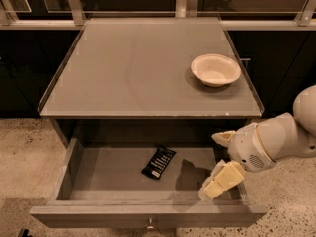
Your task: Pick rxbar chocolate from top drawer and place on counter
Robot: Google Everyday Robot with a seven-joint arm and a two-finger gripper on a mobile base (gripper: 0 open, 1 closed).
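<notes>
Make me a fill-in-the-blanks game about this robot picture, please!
1. The rxbar chocolate lies on the bottom of the open top drawer, and its wrapper is mostly ____.
2. The only thing standing on the counter is a cream-coloured ____.
3. The gripper hangs low over the drawer, apart from the bar, on the picture's ____ side of it.
Missing words: black; bowl; right.

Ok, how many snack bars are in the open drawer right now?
1: the rxbar chocolate lies near the middle of the top drawer floor. The gripper hangs over the drawer's right end, apart from it; it may hide a corner there.
</notes>
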